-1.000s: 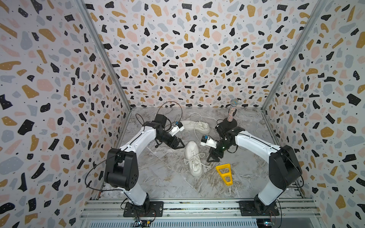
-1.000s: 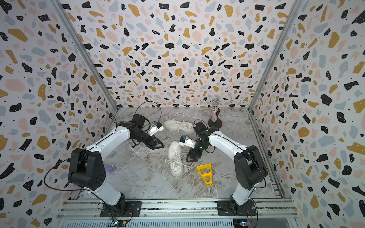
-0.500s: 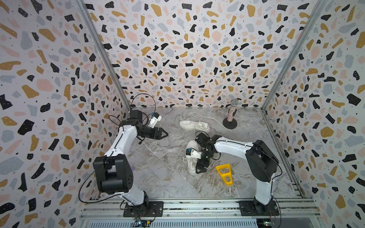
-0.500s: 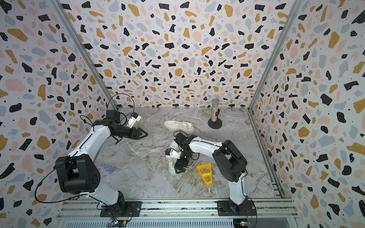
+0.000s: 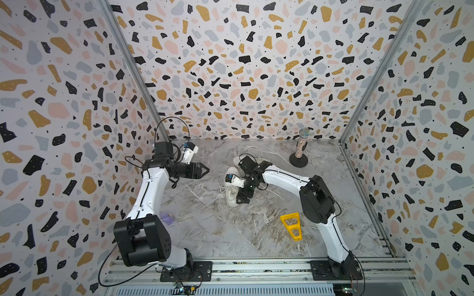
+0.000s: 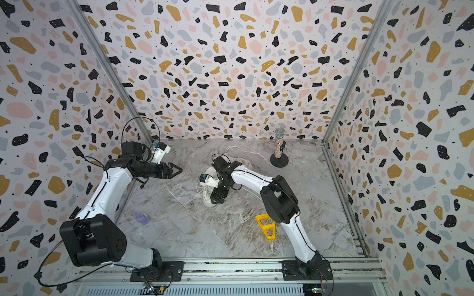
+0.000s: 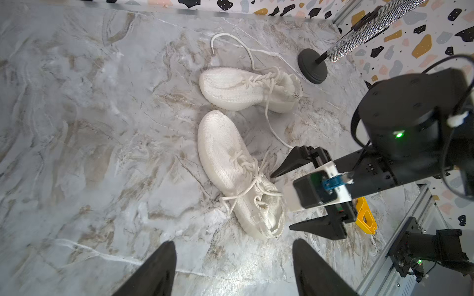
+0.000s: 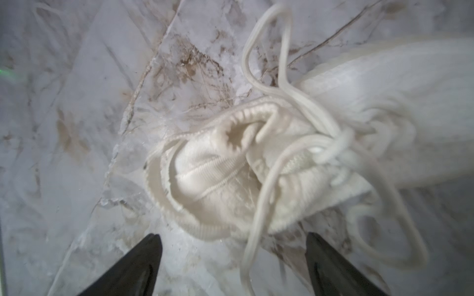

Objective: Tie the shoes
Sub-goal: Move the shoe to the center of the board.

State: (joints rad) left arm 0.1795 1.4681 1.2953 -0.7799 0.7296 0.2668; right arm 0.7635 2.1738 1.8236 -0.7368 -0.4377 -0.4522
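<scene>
From my station, the far shoe (image 7: 238,89) and the near shoe (image 7: 225,159) read as a matched pair. Both are all-white knit low-tops with thick white soles, sitting sole-down around the middle of the floor. The far shoe lies crosswise, toe left and heel right; only a sliver of it (image 6: 245,162) shows in a top view. The far shoe's laces (image 7: 259,79) are loose, one end curling off on the far side and one trailing out on the near side. The near shoe (image 5: 231,198) runs near to far, with its heel at the near end and its toe just beside the far shoe's side. I can't tell if they touch. The near shoe's laces (image 7: 242,164) gather in a knot at the crumpled collar, loops spilling to both sides.
</scene>
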